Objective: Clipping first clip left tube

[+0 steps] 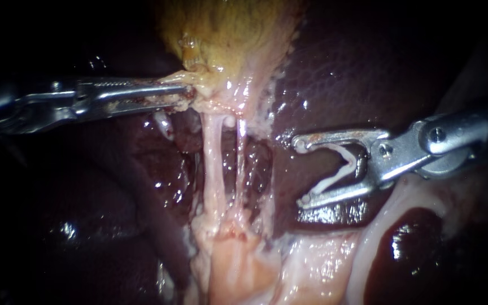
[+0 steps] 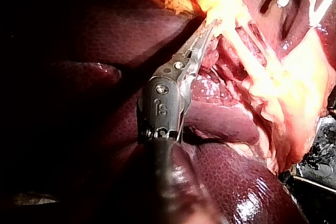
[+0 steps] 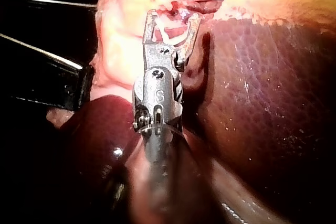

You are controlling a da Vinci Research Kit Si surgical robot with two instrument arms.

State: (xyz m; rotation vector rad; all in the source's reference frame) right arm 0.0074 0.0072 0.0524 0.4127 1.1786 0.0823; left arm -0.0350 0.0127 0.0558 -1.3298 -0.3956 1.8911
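Right instrument's [image 1: 301, 171] clip [image 1: 329, 181] sits apart from left tube [image 1: 213, 164]; endoscope only.

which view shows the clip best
The endoscope view: the white clip sits side-on, its open V plain between the jaws of the right instrument. The right wrist view shows it from behind, partly hidden by those jaws. The left wrist view catches only part of it.
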